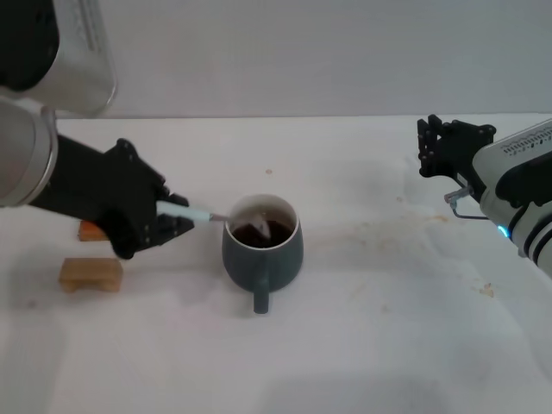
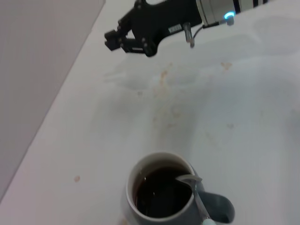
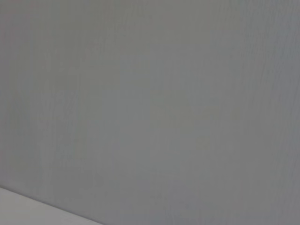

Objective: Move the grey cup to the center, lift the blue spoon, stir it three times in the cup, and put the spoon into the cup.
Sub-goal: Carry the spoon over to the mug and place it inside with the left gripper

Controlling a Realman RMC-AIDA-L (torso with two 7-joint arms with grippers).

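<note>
The grey cup stands near the table's middle, handle toward me, with dark liquid inside. My left gripper is just left of it, shut on the light blue handle of the blue spoon. The spoon slants over the rim and its metal bowl is above the liquid. In the left wrist view the cup and the spoon's bowl show from above. My right gripper is parked at the far right, raised, away from the cup; it also shows in the left wrist view.
Two small wooden blocks lie at the left: a tan one near the front and an orange-brown one partly hidden behind my left arm. Faint stains mark the white table to the right of the cup.
</note>
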